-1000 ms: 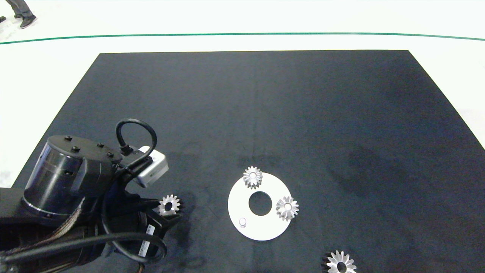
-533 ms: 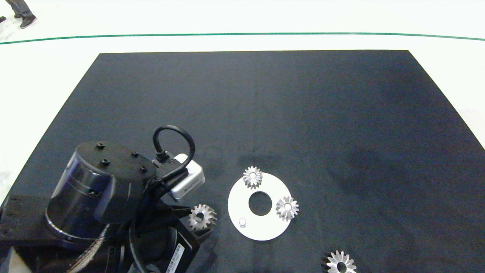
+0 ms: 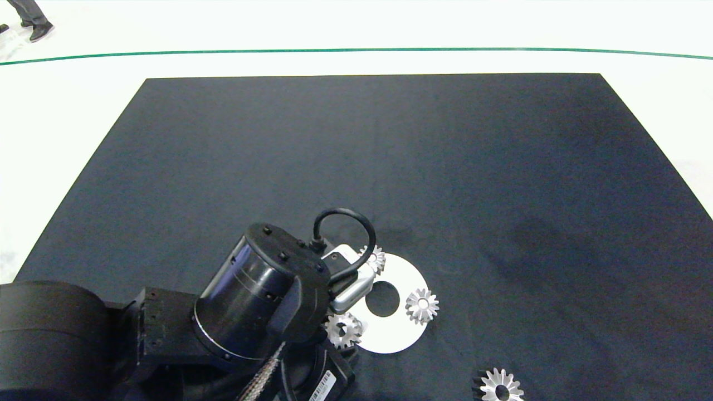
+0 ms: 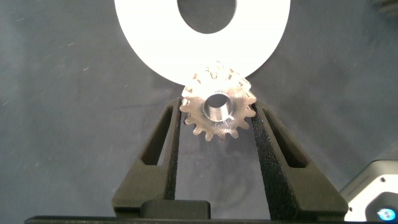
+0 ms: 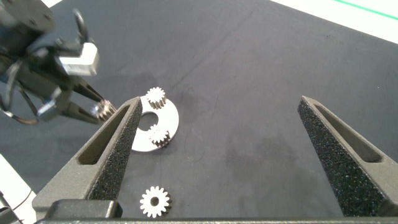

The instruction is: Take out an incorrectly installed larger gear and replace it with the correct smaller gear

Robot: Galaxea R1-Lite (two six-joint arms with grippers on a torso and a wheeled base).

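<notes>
Smaller gear carried to the plate's rim

The left gripper (image 4: 216, 121) clamps the smaller gear (image 4: 218, 109) over the white plate (image 3: 404, 328) edge; the right gripper (image 5: 221, 134) gapes, raised; the larger gear (image 3: 499, 385) lies near the table's (image 3: 390, 156) front edge.

The left gripper (image 4: 216, 118) holds the smaller gear (image 3: 343, 329) at the near-left rim of the disc (image 3: 398, 337), apparently just overlapping it. Two plugged gears sit on the disc: one (image 3: 376, 258) at its far edge, one (image 3: 421, 306) at its right edge. The larger gear (image 3: 499, 385) lies apart, nearer and to the right, on the mat (image 3: 390, 156).
</notes>
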